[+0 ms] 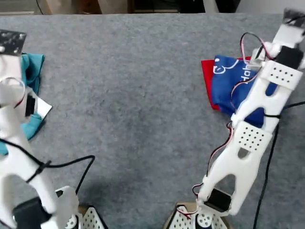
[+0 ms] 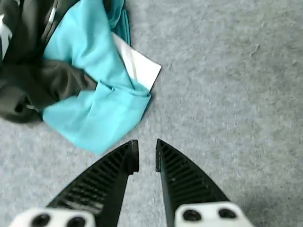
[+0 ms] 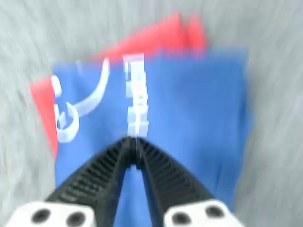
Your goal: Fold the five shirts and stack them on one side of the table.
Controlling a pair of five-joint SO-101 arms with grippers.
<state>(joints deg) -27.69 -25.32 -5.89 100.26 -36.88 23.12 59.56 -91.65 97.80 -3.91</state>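
Grey felt table (image 1: 133, 95), two arms.

Right side: a folded blue shirt (image 3: 189, 104) with white print lies on a red shirt (image 3: 161, 35), and red pokes out along two edges. The right gripper (image 3: 135, 146) is over the blue shirt with its tips pinched together, no gap. I cannot tell if they nip the cloth. From above, the right arm (image 1: 252, 133) lies across that stack and covers part of the blue. The right wrist view is the one that gives the tips and the full print.

Left side: a teal shirt (image 2: 94, 94) lies crumpled at the table's left edge, not folded. The left wrist view adds a black garment (image 2: 28, 80) bunched against the teal and partly over it. It also shows a white piece (image 2: 142, 66) sticking out from under the teal. The high view gives the teal and the white corner beside the left arm (image 1: 19, 157). The left gripper (image 2: 147, 153) is over bare felt just beside the teal's edge, fingers narrowly apart with nothing between them.

The two piles sit well apart, on opposite sides of the table.
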